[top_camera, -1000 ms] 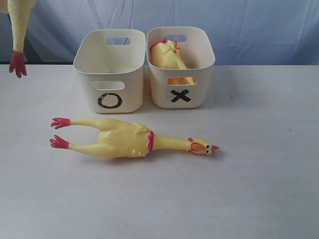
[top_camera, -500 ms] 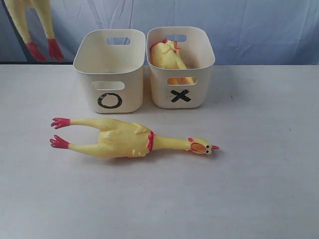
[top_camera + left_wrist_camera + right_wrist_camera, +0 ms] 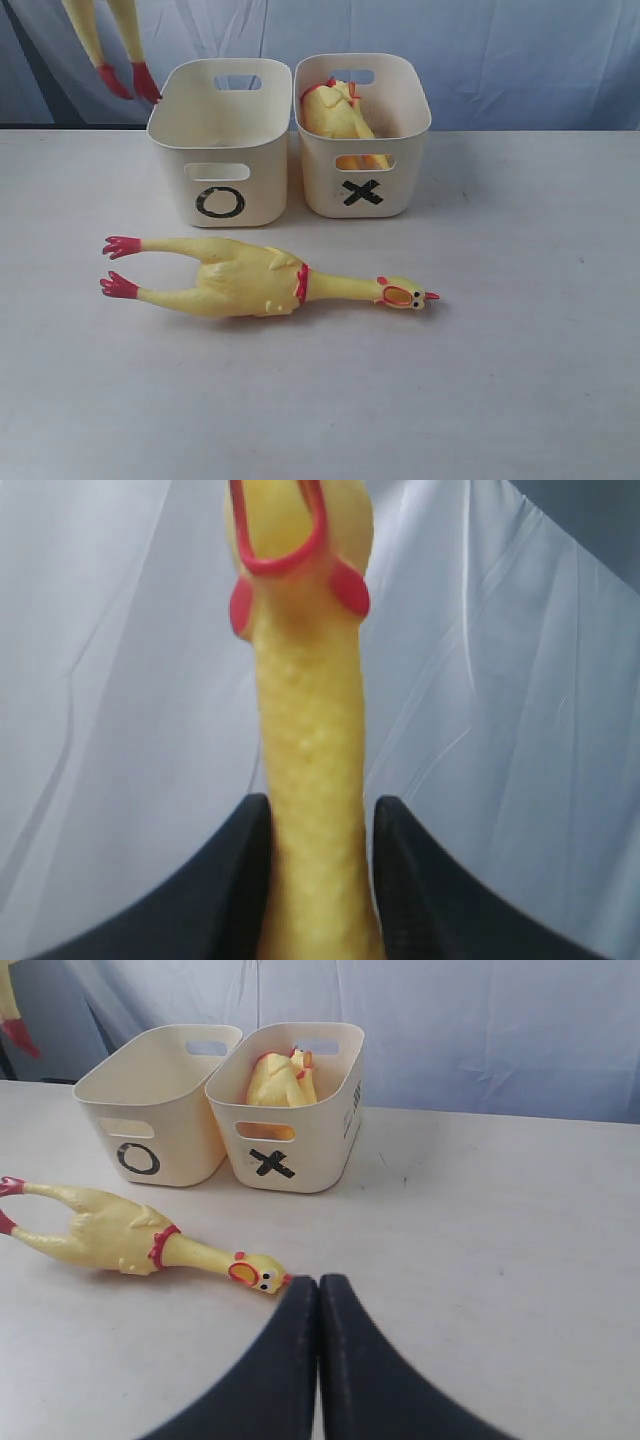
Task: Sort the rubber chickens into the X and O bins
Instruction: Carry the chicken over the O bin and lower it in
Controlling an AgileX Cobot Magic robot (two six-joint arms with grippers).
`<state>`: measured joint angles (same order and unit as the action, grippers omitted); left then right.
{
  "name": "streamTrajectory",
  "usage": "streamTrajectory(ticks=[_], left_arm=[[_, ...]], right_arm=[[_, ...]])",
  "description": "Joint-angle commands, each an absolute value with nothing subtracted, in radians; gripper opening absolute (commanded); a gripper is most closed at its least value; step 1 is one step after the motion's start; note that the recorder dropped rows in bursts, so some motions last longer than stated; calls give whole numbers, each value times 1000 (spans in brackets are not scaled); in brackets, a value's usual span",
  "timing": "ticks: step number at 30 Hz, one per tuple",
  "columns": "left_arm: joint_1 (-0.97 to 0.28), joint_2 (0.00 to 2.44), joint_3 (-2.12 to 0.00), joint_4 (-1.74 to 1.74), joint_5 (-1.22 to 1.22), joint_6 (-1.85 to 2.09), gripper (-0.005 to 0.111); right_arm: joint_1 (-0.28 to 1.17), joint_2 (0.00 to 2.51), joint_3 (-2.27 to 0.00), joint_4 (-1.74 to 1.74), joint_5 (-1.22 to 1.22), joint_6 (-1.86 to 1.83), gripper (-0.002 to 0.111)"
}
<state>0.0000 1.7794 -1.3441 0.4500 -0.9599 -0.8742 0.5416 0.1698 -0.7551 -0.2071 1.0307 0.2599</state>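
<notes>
A large rubber chicken point(image 3: 310, 710) hangs in the air, and my left gripper point(image 3: 318, 810) is shut on its neck. In the exterior view only its legs and red feet point(image 3: 128, 78) show, at the top left, just left of the O bin point(image 3: 250, 190). The inside of the O bin shows nothing. A smaller chicken point(image 3: 335, 112) lies in the X bin point(image 3: 325, 190). Another large chicken point(image 3: 240, 283) lies on the table in front of the bins, head to the right. My right gripper point(image 3: 318, 1285) is shut on nothing, well above the table.
The white table point(image 3: 500, 350) spreads wide to the right of and in front of the bins. A pale blue cloth backdrop point(image 3: 520, 60) hangs behind them. The two bins stand side by side, nearly touching.
The hanging chicken's legs have swung from the far left edge to the right, toward the O bin. The lying chicken, the bins and the right gripper have not moved.
</notes>
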Motion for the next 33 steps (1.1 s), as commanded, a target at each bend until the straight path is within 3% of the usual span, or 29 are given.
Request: streamTrajectory(ticks=[1,19,33], left_arm=[[-3,1844,-1410,425,-1024,-882,0],[-88,2164,-1720,488,-1015,-868,0],[-93,2193,-1727,464,-917,-720,0]], right_arm=[[538,166,-751,-209,1029,255,0],[538,166,-751,-209,1029,255,0],[538,166,-751,-209,1029,255,0]])
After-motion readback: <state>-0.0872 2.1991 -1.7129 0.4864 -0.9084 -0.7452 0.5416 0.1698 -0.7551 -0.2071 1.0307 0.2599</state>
